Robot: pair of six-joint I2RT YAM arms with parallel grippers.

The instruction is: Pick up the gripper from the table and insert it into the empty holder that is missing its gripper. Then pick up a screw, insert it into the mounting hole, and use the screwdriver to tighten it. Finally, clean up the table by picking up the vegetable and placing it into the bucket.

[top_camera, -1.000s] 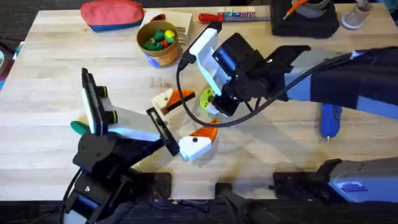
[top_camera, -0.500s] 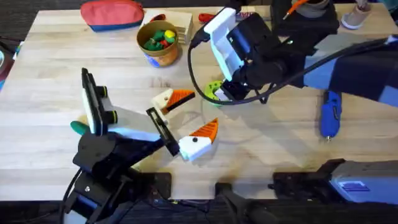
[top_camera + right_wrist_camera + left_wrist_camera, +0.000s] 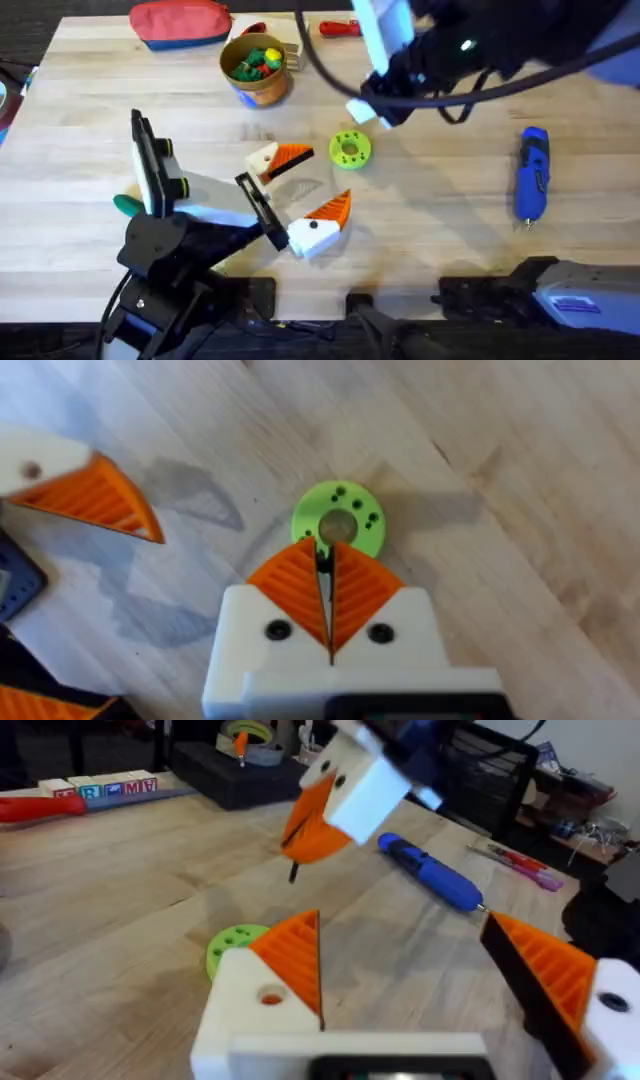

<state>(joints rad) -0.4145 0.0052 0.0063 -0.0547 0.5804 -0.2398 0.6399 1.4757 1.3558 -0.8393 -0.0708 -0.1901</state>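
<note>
Right gripper (image 3: 328, 588) pinches a tiny dark screw, above green disc (image 3: 349, 149) | left gripper (image 3: 400, 975) open | risk: loose pinch drops screw.

Wood table (image 3: 100, 110) w/ bucket (image 3: 256, 70), screwdriver (image 3: 531, 186)

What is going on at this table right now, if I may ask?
The right gripper is shut on a small dark pin, apparently a screw, held in the air above the lime-green disc. The left gripper sits open, low over the middle of the table. The blue screwdriver lies untouched to the right, and the bucket stands at the back.
</note>
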